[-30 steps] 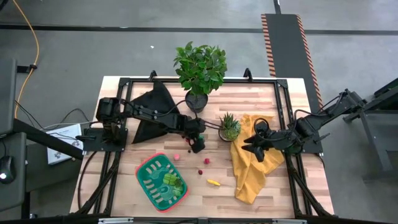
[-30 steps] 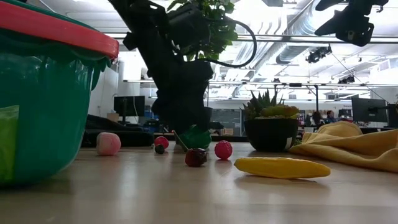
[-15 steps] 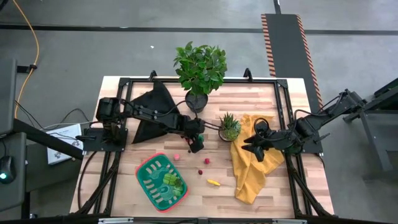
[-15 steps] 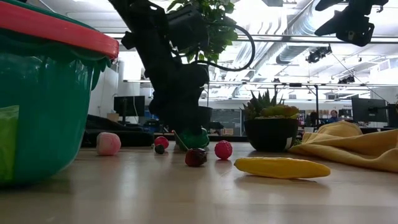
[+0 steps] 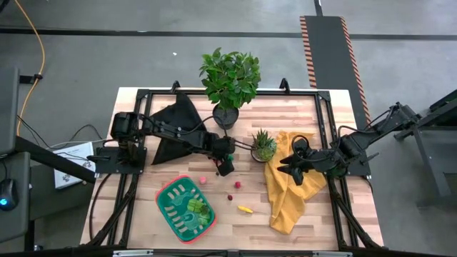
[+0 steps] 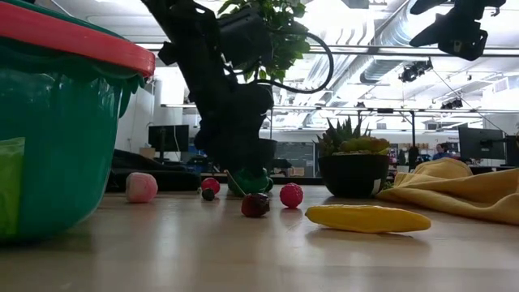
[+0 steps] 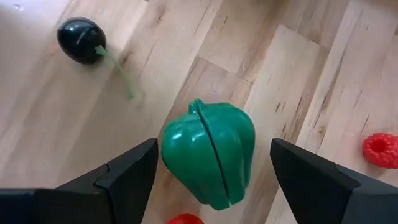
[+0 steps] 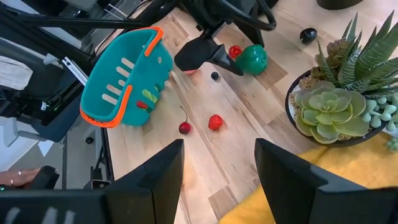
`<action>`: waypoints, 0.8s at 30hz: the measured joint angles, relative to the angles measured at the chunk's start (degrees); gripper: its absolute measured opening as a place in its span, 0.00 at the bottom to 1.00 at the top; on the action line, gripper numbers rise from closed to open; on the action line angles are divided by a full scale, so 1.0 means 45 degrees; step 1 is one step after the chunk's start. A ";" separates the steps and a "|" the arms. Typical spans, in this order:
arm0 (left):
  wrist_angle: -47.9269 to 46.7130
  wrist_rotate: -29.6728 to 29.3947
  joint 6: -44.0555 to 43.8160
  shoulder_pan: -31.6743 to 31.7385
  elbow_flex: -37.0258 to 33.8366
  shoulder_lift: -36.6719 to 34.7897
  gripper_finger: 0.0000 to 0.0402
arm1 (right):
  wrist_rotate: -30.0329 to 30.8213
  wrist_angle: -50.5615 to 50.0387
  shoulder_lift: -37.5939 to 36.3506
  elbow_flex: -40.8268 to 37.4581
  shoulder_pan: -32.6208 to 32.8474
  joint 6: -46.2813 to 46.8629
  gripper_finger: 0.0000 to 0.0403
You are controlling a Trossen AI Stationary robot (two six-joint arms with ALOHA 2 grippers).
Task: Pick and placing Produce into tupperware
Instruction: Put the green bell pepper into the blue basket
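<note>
Lowered left tool [image 7: 211, 168] straddles green pepper [image 7: 209, 152], wide open.

tupperware [image 5: 175, 202]: shallow green tub, red rim, pale ribs inside, sits at the table's front left, a bit of green produce [image 5: 199, 209] already in it
green pepper [image 7: 210, 153]: glossy, lying on the wood
dark olive-ish one [image 7: 81, 40]: thin green stem, near the pepper
raspberry [image 5: 237, 184]: red, mid-table
cherry [image 5: 230, 195]: dark red, just beside the raspberry
yellow piece [image 5: 245, 209]: long, lying flat right of the tub
pink ball [image 5: 203, 180]: just behind the tub
</note>
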 joint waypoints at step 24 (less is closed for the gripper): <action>-0.0003 -0.0282 -0.0036 0.0008 0.0005 0.0188 0.63 | 0.0034 0.0000 -0.0005 0.0000 -0.0001 0.0063 0.47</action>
